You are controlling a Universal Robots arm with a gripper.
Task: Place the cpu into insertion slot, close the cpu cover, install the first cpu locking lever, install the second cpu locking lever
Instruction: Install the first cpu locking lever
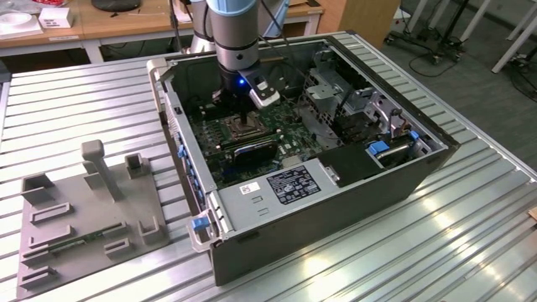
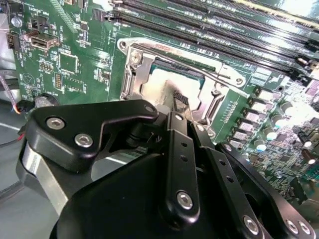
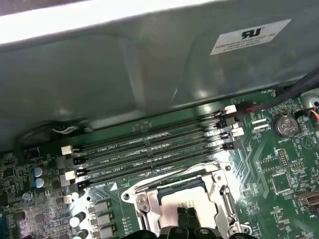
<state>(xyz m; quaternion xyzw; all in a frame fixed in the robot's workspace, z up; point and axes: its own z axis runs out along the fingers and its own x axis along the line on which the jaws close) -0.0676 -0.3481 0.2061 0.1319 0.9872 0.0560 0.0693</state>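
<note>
Silver-framed insertion slot [image 1: 246,129] on the green motherboard [image 2: 75,59], inside an open computer case [image 1: 336,207] lying near the middle of the ribbed metal table [image 1: 84,100]. Pale cpu [image 2: 162,82] seated in that slot, showing through the window of the cpu cover [image 2: 130,82], which looks to be lying down over it. Pincer [image 2: 178,99] drawn narrow, fingertips together and gripping nothing visible, poised right at the chip's face in both wrist views; touching or just above, impossible to say. Thin locking lever [image 2: 209,67] slanting across the far side of the frame; latched or loose, unclear. Likely risks: pressing down off-centre and tilting the chip on its pins, or catching the frame edge and springing the cover up; a lever slipping off the narrow tips and snapping back. Long black memory slots [image 3: 149,154] just beside the socket, then the grey case wall [image 3: 124,74] close behind, leaving little room to swing. Coin battery [image 3: 285,124] and small cable plugs nearby. Grey fixture plate [image 1: 84,214] well apart, toward the table's edge on the exterior view's left.
</note>
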